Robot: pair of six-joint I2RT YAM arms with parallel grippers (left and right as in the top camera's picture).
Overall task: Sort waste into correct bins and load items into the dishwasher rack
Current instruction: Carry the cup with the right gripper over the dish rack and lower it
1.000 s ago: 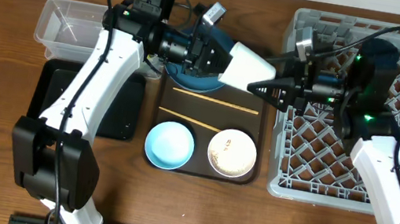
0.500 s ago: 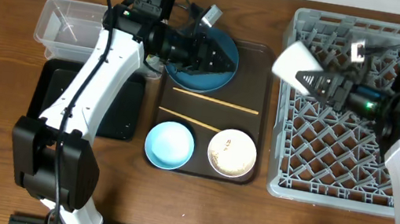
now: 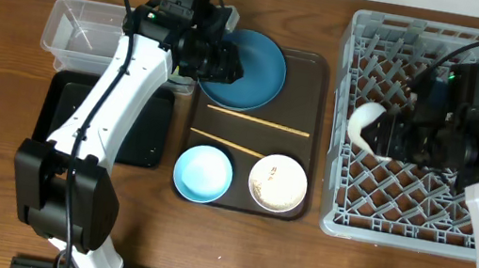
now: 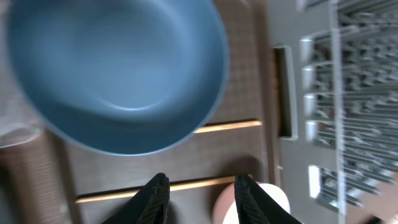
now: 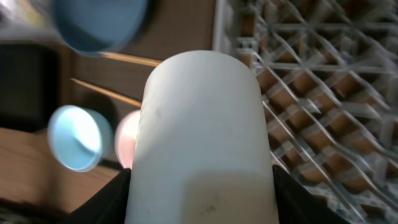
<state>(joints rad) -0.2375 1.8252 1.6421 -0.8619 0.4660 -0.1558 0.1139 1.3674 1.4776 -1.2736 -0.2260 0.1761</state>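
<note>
One small white cup [image 3: 364, 126] is sitting clamped between the jaws of your right gripper [image 3: 387, 135], which is hovering just inside the left edge of the large grey plastic lattice rack [image 3: 332, 181]. Left of that rack, your left gripper [image 4: 200, 193] is hanging with jaws apart and empty, beside the round dark-blue plate [image 3: 259, 66] and two thin wooden chopsticks [image 3: 256, 120] on the brown tray [image 3: 312, 78].
</note>
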